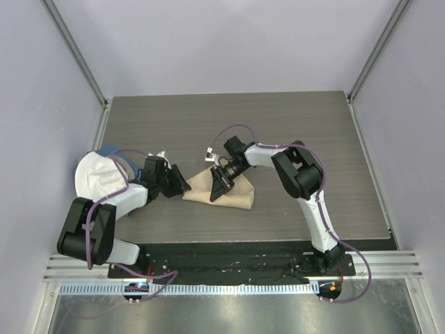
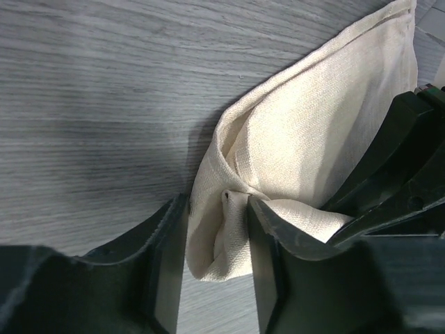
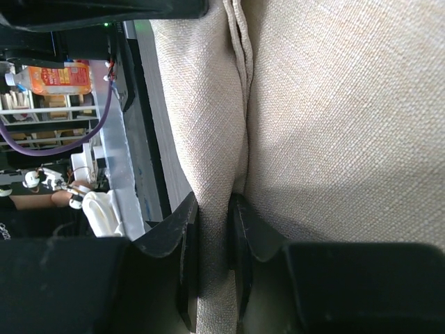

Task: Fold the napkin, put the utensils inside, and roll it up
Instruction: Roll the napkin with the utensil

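The beige napkin [image 1: 236, 195] lies bunched and folded on the grey table, near its middle. My left gripper [image 1: 182, 185] is at the napkin's left corner. In the left wrist view the left gripper [image 2: 217, 209] has its jaws on a bunched fold of the napkin [image 2: 306, 139], which fills the gap between them. My right gripper [image 1: 217, 189] is on top of the napkin. In the right wrist view the right gripper [image 3: 215, 209] is shut on a pinched ridge of the napkin [image 3: 334, 125]. No orange utensils show in any view.
A blue cloth [image 1: 106, 149] and a white bundle [image 1: 96, 175] lie at the table's left edge, beside the left arm. Grey walls close in the table at the left, right and back. A metal rail [image 1: 229, 268] runs along the front.
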Tool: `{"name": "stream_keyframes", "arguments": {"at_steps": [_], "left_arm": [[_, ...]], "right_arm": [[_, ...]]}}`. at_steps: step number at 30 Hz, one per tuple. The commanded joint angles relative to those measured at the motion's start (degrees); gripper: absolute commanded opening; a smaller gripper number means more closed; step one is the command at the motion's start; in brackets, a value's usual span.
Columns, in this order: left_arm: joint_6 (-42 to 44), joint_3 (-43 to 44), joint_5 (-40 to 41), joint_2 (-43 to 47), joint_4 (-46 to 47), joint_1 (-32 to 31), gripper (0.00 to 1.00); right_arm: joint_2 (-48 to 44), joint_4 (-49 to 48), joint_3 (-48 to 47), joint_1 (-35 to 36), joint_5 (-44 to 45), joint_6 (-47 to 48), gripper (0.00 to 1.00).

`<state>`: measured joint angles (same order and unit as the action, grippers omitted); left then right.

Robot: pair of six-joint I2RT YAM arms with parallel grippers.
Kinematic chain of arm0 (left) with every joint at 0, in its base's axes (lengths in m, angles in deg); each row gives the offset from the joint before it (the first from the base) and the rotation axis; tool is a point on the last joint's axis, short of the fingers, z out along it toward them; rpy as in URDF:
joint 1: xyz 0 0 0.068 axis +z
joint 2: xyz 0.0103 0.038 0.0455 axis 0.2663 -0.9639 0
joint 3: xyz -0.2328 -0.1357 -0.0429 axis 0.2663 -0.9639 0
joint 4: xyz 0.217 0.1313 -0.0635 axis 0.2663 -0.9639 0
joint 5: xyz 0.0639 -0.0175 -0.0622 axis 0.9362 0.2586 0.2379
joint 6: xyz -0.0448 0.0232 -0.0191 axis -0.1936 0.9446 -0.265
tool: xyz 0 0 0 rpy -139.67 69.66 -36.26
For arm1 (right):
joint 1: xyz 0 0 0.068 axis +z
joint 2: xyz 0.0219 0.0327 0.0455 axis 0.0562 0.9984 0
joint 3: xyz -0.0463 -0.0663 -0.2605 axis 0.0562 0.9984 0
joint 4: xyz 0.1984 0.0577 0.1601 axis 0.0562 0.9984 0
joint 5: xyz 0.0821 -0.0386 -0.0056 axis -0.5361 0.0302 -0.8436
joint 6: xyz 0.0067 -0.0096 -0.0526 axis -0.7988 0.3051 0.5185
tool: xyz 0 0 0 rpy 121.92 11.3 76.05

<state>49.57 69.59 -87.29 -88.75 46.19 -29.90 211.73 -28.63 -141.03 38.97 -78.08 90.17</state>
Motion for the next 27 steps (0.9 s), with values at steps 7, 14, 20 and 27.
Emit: {"name": "stream_keyframes", "arguments": {"at_steps": [7, 14, 20, 27], "left_arm": [[0.0, -0.3, -1.5, -4.2, 6.4, 0.1, 0.18], [1.3, 2.1, -2.4, -6.3, 2.3, 0.2, 0.00], [1.3, 3.8, -3.3, -6.7, -1.2, 0.1, 0.00], [1.4, 6.7, -3.9, -7.7, -5.9, 0.2, 0.00]], "right_arm": [[2.1, 1.6, 0.1, -0.2, 8.5, 0.5, 0.24], [-6.7, 1.1, -0.1, 0.0, 17.7, -1.7, 0.36], [-18.0, -2.0, 2.5, 2.2, 28.0, -1.2, 0.54], [-32.0, -6.8, 15.3, 9.4, 50.8, 2.0, 0.65]]}}
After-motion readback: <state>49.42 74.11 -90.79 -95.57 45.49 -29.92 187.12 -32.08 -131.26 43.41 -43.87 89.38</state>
